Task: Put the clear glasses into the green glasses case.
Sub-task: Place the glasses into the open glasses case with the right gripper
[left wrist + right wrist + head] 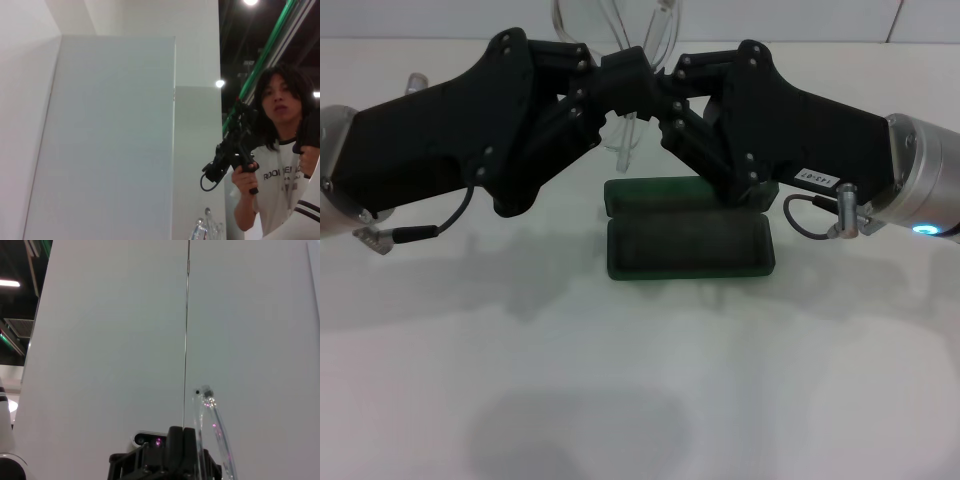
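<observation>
The clear glasses (612, 28) are held up in the air behind and above the green glasses case (690, 245). Their thin clear arms hang down between the two grippers. My left gripper (616, 84) and right gripper (664, 84) meet tip to tip in the middle, and each looks shut on the glasses frame. The case lies open on the white table, its lid (660, 190) folded back under the right gripper. In the right wrist view one clear arm of the glasses (215, 435) rises beside black gripper parts (175, 450). Clear arm tips (205, 230) also show in the left wrist view.
The white table (640, 400) spreads out in front of the case. White wall panels (115, 130) stand behind. A person (280, 150) holding a black handheld device (235, 155) stands beyond the table in the left wrist view.
</observation>
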Robot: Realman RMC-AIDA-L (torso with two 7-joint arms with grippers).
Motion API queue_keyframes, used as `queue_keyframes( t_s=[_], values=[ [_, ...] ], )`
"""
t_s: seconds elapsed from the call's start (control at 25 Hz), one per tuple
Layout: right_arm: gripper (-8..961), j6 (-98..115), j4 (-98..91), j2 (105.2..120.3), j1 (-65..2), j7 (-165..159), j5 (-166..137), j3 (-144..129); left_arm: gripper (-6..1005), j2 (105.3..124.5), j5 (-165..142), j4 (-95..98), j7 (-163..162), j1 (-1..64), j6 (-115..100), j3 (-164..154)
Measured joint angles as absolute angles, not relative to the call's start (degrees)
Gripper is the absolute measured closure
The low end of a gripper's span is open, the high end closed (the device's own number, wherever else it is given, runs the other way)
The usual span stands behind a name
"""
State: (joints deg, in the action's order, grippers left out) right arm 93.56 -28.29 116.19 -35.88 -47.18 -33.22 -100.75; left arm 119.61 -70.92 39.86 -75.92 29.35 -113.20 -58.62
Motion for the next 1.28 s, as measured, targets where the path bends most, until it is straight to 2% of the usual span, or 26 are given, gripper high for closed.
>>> queue_keyframes(
  t_s=[0.8,0.92,1.12,1.2,1.28],
  values=[
    [901,93.88,-28.36,115.59,-34.35,-47.37,-32.83,-95.18,955,119.30,-71.01,39.57,-75.38,28.43,-113.67,-58.63],
    [900,93.71,-29.69,114.81,-34.21,-49.07,-33.67,-94.91,955,118.50,-71.05,39.65,-75.34,27.34,-113.69,-57.86],
    [901,89.49,-38.12,111.43,-32.62,-56.64,-41.65,-93.76,955,116.35,-71.34,39.70,-75.87,25.32,-113.71,-54.54],
    [901,87.84,-42.73,110.57,-31.21,-61.17,-46.81,-91.57,955,115.18,-71.38,39.72,-76.06,24.27,-113.66,-52.76],
    [901,86.70,-50.26,110.51,-29.16,-68.69,-56.32,-86.49,955,114.27,-71.55,39.72,-76.28,23.24,-113.51,-51.04]
  ],
)
